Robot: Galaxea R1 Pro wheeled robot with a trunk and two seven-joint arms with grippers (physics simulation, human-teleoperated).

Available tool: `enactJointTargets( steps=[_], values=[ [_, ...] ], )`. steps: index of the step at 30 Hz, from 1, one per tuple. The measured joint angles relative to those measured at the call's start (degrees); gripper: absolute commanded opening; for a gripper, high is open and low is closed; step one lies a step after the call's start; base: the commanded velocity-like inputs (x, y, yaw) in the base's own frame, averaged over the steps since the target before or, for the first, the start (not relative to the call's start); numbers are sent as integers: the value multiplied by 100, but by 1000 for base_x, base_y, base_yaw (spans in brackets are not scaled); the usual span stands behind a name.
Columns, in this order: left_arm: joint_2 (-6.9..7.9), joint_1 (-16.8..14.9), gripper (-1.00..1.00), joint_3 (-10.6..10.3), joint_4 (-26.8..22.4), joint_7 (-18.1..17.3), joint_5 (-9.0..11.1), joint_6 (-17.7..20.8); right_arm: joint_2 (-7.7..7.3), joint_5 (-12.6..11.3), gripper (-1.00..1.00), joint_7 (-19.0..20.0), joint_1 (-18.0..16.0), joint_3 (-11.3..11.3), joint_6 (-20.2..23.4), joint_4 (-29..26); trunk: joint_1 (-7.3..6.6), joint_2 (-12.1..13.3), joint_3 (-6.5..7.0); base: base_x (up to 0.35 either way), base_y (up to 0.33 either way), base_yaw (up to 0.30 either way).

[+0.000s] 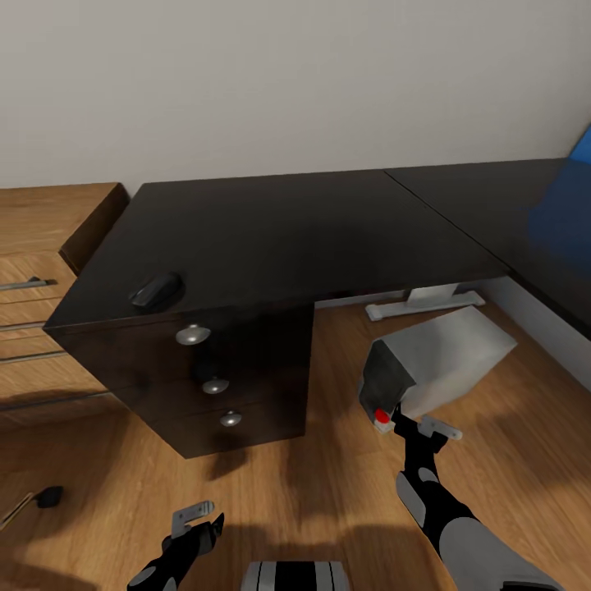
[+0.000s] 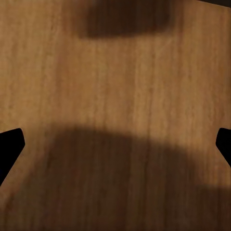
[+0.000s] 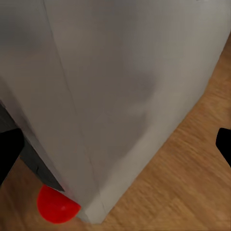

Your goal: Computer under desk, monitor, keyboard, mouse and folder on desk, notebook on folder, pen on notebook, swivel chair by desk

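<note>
Light grey box-shaped computer tower [image 1: 447, 361] lay tilted on the wooden floor under the black L-shaped desk [image 1: 287, 238]; small black mouse [image 1: 156, 289] already on desk; my right gripper [image 1: 414, 427] was spread wide at the tower's front corner; left gripper [image 1: 197, 519] wide, empty.

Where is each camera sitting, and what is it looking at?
Head view: on the robot's head, looking down at the desk, the mouse, the computer and both arms.
Left wrist view: by the left gripper, facing the wooden floor; dark fingertips at the edges.
Right wrist view: by the right gripper, close to the computer.
Shared: head and right wrist views both show the computer's red dot.
</note>
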Motion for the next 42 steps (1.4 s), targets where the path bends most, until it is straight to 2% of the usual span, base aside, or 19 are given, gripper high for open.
enactJointTargets(
  steps=[14, 31, 42],
  values=[
    [0, 0, 100, 0, 0, 6, 0, 0, 1, -3, 100, -4, 1, -7, -110, 1, 0, 0, -3, -3, 0, 3],
    [0, 0, 100, 4, 0, 6, 0, 1, 2, -2, 100, 0, 1, -9, -114, 0, 0, 0, -4, -117, -34, 3],
    [0, 1, 100, 4, -1, 7, 0, 0, -2, 1, 100, -7, 0, -40, -121, -4, 0, 0, -54, -8, -2, 140]
  ],
)
